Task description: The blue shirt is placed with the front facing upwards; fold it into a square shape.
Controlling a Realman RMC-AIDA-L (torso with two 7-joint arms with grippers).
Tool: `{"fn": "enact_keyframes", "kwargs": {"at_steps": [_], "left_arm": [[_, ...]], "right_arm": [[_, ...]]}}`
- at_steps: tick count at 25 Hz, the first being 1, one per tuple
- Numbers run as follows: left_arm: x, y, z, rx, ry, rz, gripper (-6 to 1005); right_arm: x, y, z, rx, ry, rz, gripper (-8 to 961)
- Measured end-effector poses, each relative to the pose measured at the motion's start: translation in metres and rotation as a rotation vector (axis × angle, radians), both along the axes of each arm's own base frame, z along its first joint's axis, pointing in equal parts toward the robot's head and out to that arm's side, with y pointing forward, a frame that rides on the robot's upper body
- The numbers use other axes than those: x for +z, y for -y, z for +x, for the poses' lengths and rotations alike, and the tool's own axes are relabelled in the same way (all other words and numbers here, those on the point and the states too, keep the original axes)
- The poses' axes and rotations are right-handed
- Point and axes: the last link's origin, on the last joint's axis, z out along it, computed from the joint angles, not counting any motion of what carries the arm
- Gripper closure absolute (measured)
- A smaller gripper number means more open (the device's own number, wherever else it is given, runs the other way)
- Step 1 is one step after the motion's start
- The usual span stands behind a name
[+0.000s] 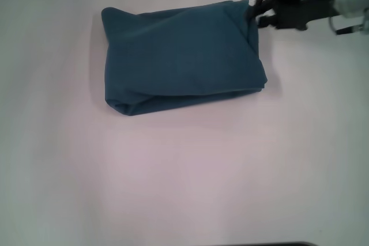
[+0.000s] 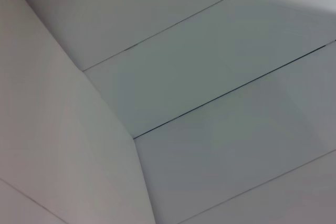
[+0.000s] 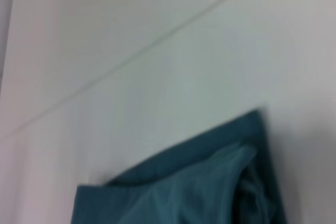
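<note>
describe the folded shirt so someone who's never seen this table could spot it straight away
On the white table, look toward its far side. A teal-blue cotton shirt lies folded into a plump rectangle, plain side up, the only coloured thing there. The black right gripper is at its far right corner.

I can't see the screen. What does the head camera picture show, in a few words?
A blue shirt, folded into a compact, roughly rectangular bundle, lies on a white table. The robot's right gripper reaches in from the upper right and meets the bundle's far right corner. The left arm is almost out of view, with just its gripper tip showing at the upper left corner.
</note>
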Motion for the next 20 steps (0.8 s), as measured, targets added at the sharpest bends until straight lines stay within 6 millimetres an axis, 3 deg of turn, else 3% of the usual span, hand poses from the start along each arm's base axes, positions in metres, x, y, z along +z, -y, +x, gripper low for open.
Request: {"fn": "enact_keyframes", "kwargs": {"at_steps": [2,6,11,15,20], "left_arm": [[0.001,0.0,0.0,0.0,0.0,0.002,320],[0.001,0.0,0.0,0.0,0.0,0.002,320],[0.002,-0.001,0.001,-0.001,0.0,0.002,321],[0.003,0.001,-0.002,0.008,0.007,0.0,322],[-0.001,0.007,-0.01,0.036,0.028,-0.019,321]], "right_arm": [[0.014,0.001,0.008,-0.003,-0.004,0.038,649],[0.046,0.003,0.023,0.041,-0.016,0.132,573],[0.077,0.018,0.021,0.345,-0.025,0.282,478],[0.072,0.046,0.021,0.646,0.072,0.338,346],[0.048,0.088,0.048,0.892,0.233,0.388,112]]}}
